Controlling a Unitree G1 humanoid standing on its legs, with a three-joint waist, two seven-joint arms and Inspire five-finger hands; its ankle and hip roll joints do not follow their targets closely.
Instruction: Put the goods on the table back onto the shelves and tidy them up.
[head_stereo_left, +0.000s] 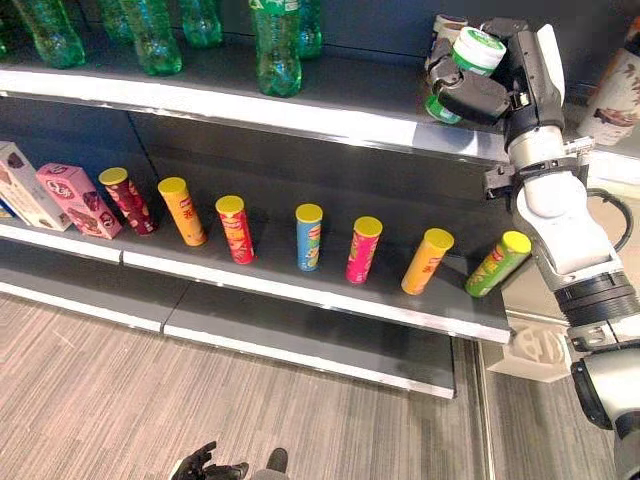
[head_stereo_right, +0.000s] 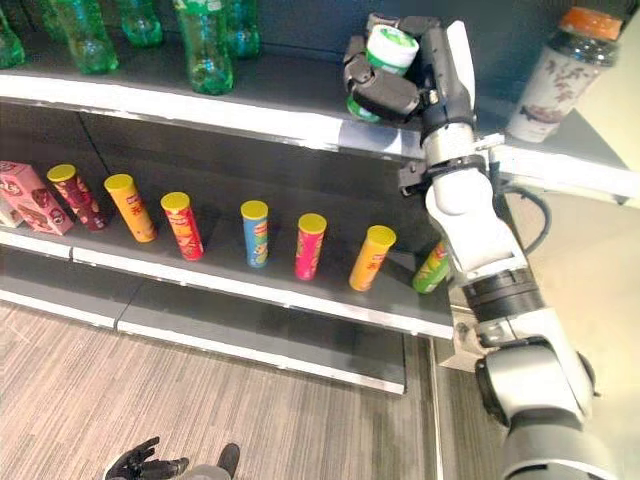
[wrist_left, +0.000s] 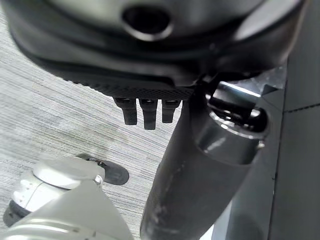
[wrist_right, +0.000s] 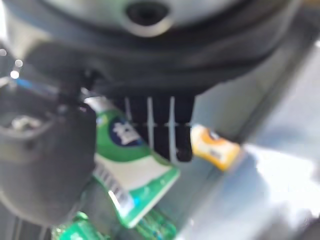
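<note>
Gripping a green-and-white bottle (head_stereo_left: 470, 62) – right robot hand (head_stereo_left: 490, 85) curled round it, above the top shelf's (head_stereo_left: 330, 105) right end

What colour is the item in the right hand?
Green and white container, held in the right hand; clearest in the right eye view.

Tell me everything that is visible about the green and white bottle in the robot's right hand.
The green and white bottle is small, with a white cap rimmed in green and a green and white label; it looks like plastic. The right hand holds it, fingers and thumb curled round it, raised over the right end of the upper shelf, above the shelf surface. It is tilted, cap uppermost.
</note>
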